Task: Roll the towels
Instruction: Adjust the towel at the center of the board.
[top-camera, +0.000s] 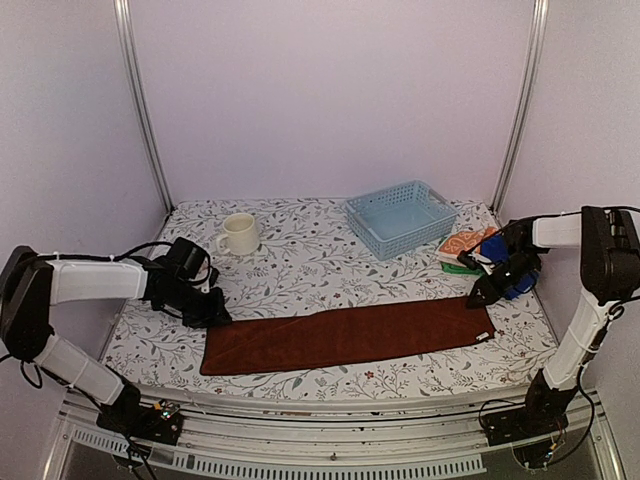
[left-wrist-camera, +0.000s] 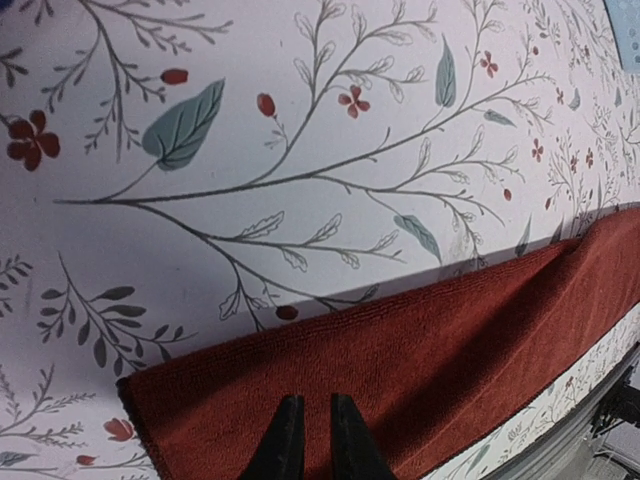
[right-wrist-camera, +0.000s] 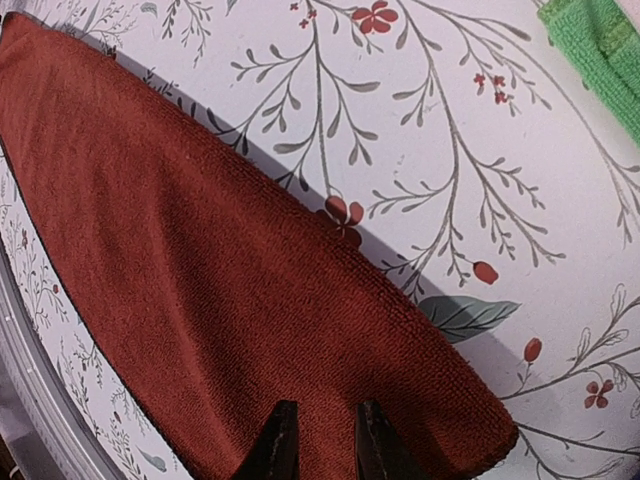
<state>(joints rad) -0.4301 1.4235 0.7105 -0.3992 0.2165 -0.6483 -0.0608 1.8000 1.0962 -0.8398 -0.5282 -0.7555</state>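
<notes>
The dark rust-brown towel (top-camera: 350, 335) lies flat as a long folded strip across the front of the table. My left gripper (top-camera: 215, 315) hangs over its far-left corner. In the left wrist view that gripper (left-wrist-camera: 317, 400) points down at the towel (left-wrist-camera: 450, 340) with its fingertips a narrow gap apart and flat cloth showing between them. My right gripper (top-camera: 482, 295) is over the towel's right end. In the right wrist view its tips (right-wrist-camera: 325, 410) stand apart above the towel (right-wrist-camera: 200, 250). Neither holds anything. An orange patterned towel (top-camera: 462, 243) and a green towel (top-camera: 458, 267) lie at the right.
A pale blue lattice basket (top-camera: 403, 217) stands at the back right and a cream mug (top-camera: 239, 234) at the back left. The green towel (right-wrist-camera: 600, 40) is close behind my right gripper. A royal-blue patch (top-camera: 515, 285) shows under the right arm, mostly hidden.
</notes>
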